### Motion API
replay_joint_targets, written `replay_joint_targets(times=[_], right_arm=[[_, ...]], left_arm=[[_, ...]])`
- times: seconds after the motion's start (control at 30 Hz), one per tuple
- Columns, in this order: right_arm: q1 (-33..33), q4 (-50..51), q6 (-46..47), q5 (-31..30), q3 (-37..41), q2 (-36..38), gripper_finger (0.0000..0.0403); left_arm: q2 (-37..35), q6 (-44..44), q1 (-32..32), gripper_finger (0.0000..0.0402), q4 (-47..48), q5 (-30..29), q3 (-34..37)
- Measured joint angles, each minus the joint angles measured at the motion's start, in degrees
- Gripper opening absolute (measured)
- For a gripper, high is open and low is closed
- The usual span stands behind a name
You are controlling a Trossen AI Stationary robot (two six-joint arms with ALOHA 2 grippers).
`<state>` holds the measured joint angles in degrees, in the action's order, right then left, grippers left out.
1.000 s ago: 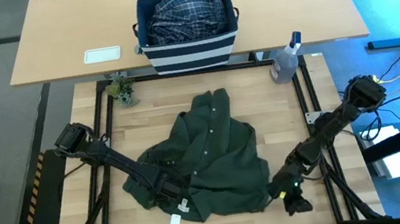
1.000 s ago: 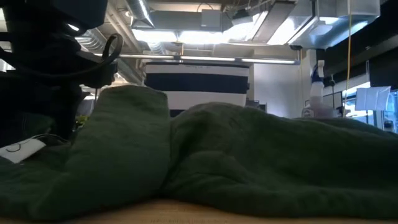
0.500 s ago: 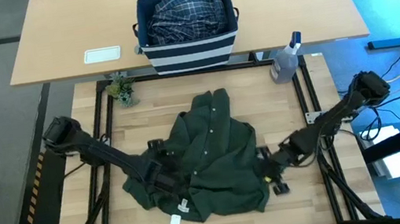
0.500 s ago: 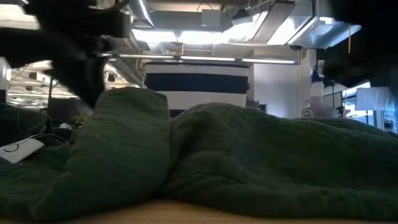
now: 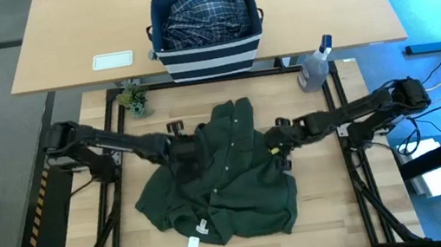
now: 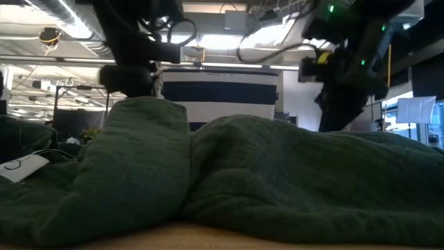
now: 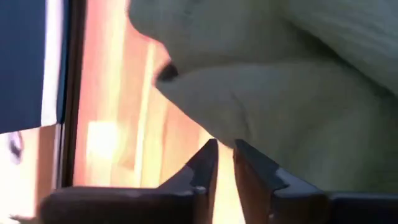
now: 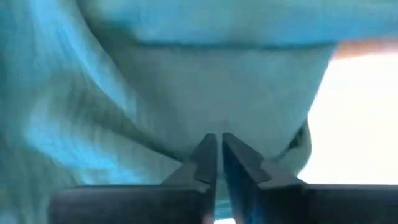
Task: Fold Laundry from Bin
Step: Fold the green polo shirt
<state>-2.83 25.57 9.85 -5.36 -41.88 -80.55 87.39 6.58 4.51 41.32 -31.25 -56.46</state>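
We see the green shirt (image 5: 224, 175) crumpled mid-table, soft and limp; it should drape. The left tool (image 5: 178, 145) and right tool (image 5: 279, 136), each nearly closed, move above it, empty. Plaid shirt (image 5: 201, 8) fills the bin (image 5: 209, 55).

1. We see the dark olive-green garment (image 5: 220, 180), one plain colour all over, lying between the left gripper (image 5: 182, 149) and the right gripper (image 5: 277, 143).
2. Both grippers are black.
3. Beyond them, we see the bin (image 5: 209, 48), navy blue with white horizontal stripes on its lower half.
4. Inside it we make out the plaid shirt (image 5: 201, 8), blue and white checks.
5. Under the grippers, the table (image 5: 310, 110) is pale wood with a striped grain.
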Motion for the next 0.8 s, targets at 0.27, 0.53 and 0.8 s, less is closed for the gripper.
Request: replay_joint_targets(times=[0.27, 0.53, 0.8], right_arm=[[4.9, -14.6, -0.4, 4.3, 8.7, 3.2, 0.0015], [9.3, -18.5, 0.1, 0.7, 9.8, 1.8, 0.0005], [12.8, -18.0, 0.0, 0.5, 9.8, 0.5, 0.0003]], left_arm=[[-12.6, -4.8, -11.6, 0.0005, -24.5, 11.9, 16.8], [-10.2, -7.6, -20.3, 0.0001, -40.1, 21.5, 21.5], [-4.1, -10.9, -24.5, 0.0001, -50.3, 27.5, 21.5]])
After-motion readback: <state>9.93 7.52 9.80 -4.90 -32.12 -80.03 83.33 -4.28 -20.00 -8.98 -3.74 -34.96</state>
